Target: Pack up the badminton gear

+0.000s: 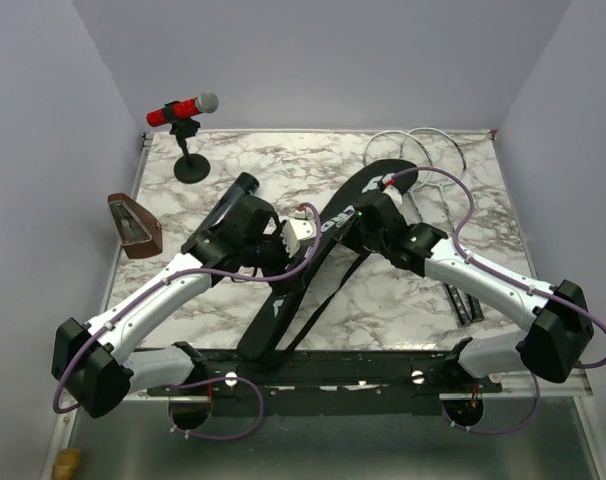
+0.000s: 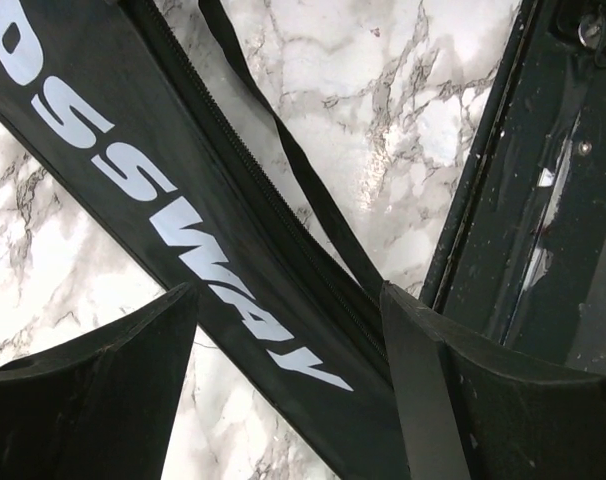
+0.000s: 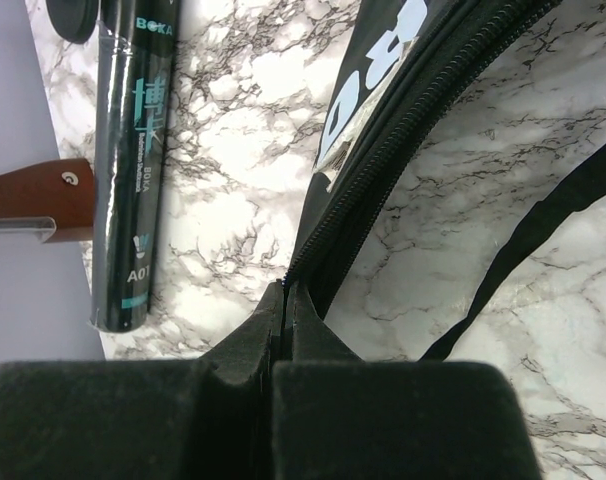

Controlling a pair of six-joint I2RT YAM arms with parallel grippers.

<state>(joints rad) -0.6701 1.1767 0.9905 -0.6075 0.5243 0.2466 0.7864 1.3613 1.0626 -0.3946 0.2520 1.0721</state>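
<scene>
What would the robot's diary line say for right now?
left pincer: open, straddling bag | right pincer: shut on bag at zipper | rackets: on table, outside bag | tube: on table

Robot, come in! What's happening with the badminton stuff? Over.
Left gripper open over the bag. Right gripper shut on the zipper. Rackets and tube still out on the table. Loose strap beside the zipper.

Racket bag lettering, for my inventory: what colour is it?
White, on the black racket bag; clearest in the left wrist view.
</scene>
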